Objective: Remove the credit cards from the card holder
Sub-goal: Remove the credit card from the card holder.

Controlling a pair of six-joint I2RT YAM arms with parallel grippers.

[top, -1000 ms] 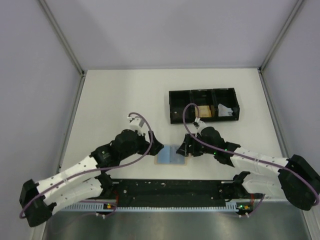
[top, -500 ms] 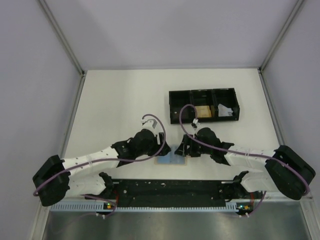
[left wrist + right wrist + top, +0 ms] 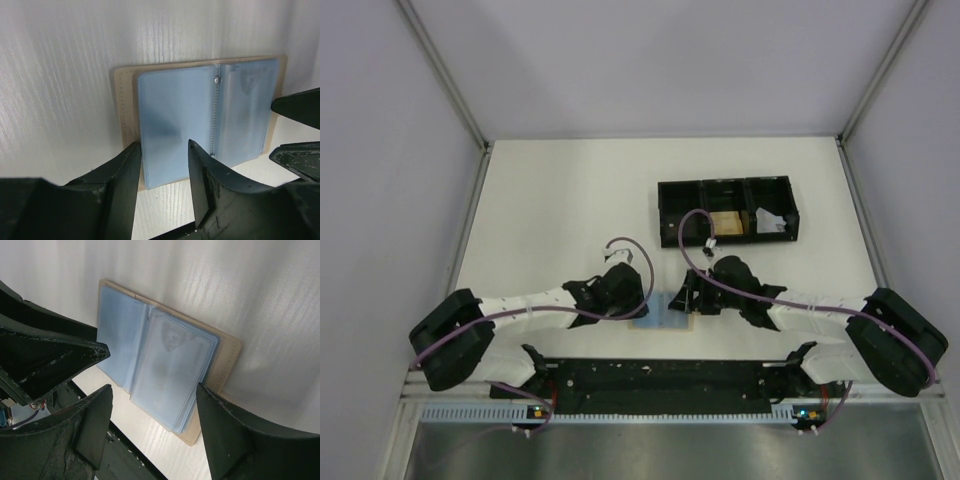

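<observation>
fully open card holder [image 3: 200, 110], blue-grey inside, tan-edged, left claw [image 3: 164, 150] and right claw [image 3: 154, 387] apart

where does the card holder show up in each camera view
top external: card holder sits low centre, a small blue patch.
left wrist: card holder lies open, centre-right, just beyond the fingers.
right wrist: card holder lies open at centre, running diagonally.
shared landmark: the left gripper at the holder's left panel, seen in all three.
</observation>
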